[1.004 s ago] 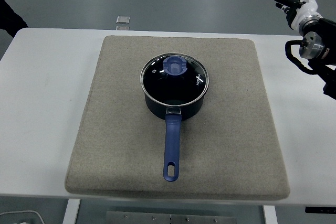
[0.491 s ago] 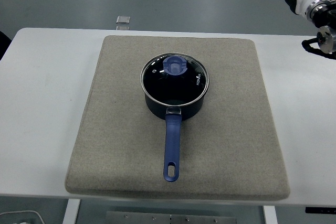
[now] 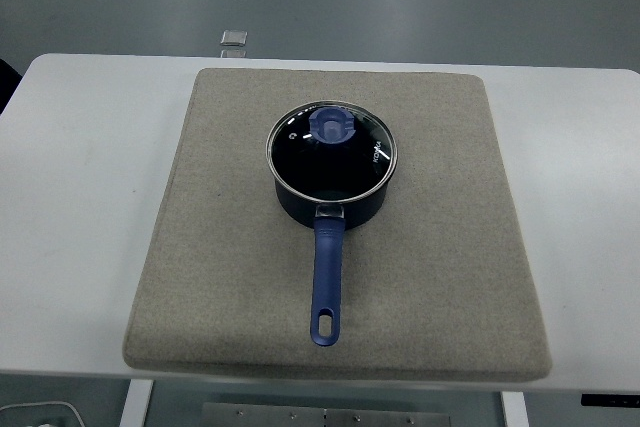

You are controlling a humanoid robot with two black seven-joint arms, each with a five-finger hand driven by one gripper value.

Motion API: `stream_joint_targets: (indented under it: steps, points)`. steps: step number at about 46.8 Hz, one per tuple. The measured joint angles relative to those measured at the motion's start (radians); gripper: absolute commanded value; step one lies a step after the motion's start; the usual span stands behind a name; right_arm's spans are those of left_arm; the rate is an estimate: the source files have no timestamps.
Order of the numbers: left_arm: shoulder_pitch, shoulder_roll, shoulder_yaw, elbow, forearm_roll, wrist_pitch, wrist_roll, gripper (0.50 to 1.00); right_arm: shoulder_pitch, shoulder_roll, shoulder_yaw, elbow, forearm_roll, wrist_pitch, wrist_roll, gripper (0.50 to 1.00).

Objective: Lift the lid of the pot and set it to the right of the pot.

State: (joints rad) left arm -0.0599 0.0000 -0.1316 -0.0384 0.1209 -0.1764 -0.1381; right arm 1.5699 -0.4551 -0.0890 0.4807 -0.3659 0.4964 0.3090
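The lid (image 3: 332, 149) sits closed on the pot (image 3: 330, 202), near the middle of the mat (image 3: 440, 277), its blue knob (image 3: 331, 125) up and its glass rim flush all round. The pot's handle (image 3: 325, 282) points to 6 o'clock, toward the table's near edge. Neither lid nor pot has shifted over the last second.

What has changed is the right hand: a second ago it was raised at 2 o'clock from the pot with its fingers spread, half a second ago it was higher and nearly at the picture's top corner, and now it is gone from view. The left hand does not show either, so I cannot tell how either hand's fingers stand.

For the task this means that nothing is done yet: the lid is untouched and no hand is near the knob. The bare mat at 3 o'clock from the pot looks free for setting the lid down. A small object (image 3: 234, 38) lies on the floor beyond the table (image 3: 70, 177) at 11 o'clock, well apart.
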Motion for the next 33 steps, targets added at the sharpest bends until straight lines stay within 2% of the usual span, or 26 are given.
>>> stream_joint_targets:
  steps: [5,8,15,20,25,33]
  points:
    - [0.0,0.0,0.0,0.0,0.0,0.0,0.0,1.0,0.049,-0.019,0.001,0.016,-0.059,0.082,0.045,0.905]
    - [0.0,0.0,0.0,0.0,0.0,0.0,0.0,1.0,0.069,-0.025,0.001,0.034,-0.086,0.105,0.077,0.905]
    - [0.0,0.0,0.0,0.0,0.0,0.0,0.0,1.0,0.109,-0.069,0.003,0.135,-0.167,0.114,0.171,0.905]
    - [0.0,0.0,0.0,0.0,0.0,0.0,0.0,1.0,0.157,-0.123,0.006,0.274,-0.212,0.115,0.222,0.905]
    - [0.0,0.0,0.0,0.0,0.0,0.0,0.0,1.0,0.199,-0.145,0.007,0.363,-0.25,0.115,0.231,0.905]
    - [0.0,0.0,0.0,0.0,0.0,0.0,0.0,1.0,0.216,-0.146,0.007,0.392,-0.377,0.115,0.234,0.903]
